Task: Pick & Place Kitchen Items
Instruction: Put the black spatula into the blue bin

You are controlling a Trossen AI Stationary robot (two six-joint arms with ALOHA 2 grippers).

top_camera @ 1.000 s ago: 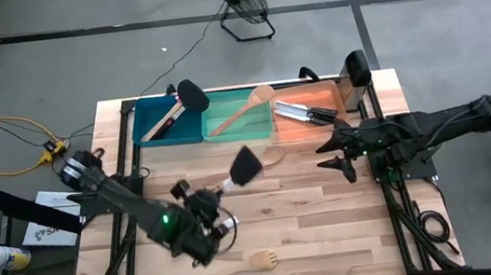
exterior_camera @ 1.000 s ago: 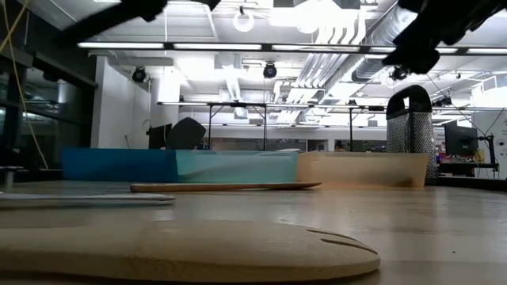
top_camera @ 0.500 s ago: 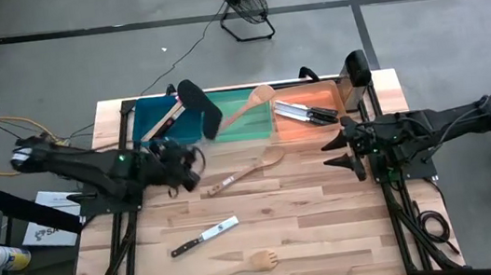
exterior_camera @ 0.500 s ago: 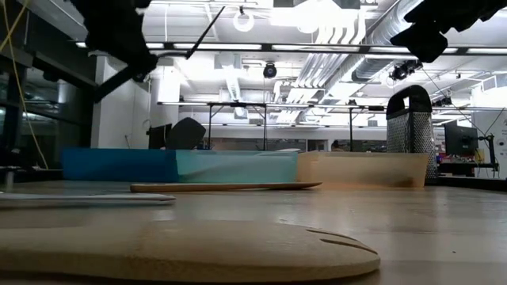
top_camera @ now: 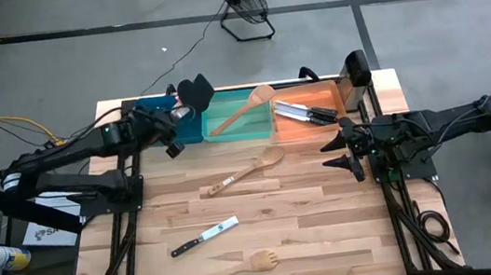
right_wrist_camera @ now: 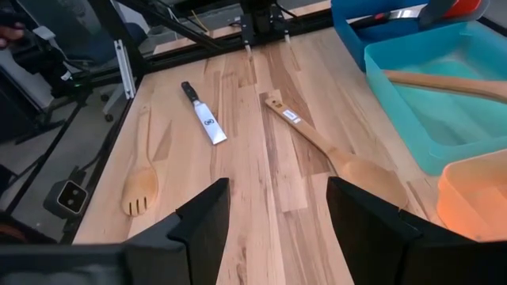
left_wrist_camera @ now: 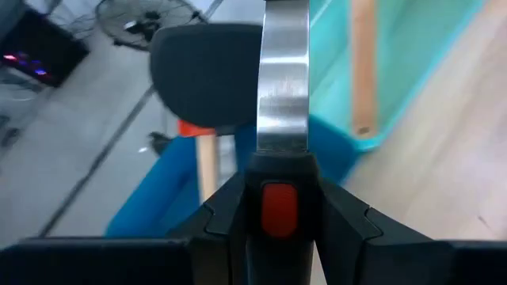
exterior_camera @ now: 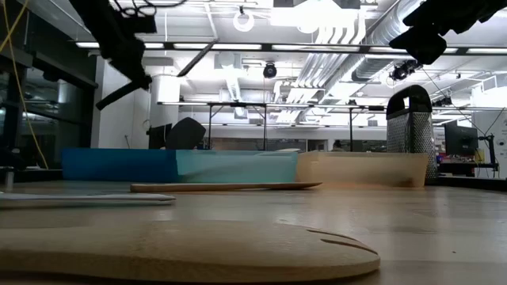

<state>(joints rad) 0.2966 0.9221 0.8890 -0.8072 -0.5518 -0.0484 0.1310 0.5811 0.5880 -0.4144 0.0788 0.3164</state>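
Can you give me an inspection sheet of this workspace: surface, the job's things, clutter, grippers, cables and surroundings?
Surface: pale wooden table.
Job's things: wooden spoon, knife and wooden fork lie loose on the table; another wooden spoon in the green bin; knives in the orange bin.
Clutter: steel grater at the table's far right corner.
Grippers: left gripper above the blue bin, fingers shut on a black turner; right gripper waits open above the table's right side.
Cables: yellow cable on the floor, left of the table.
Surroundings: floor fan behind the table.
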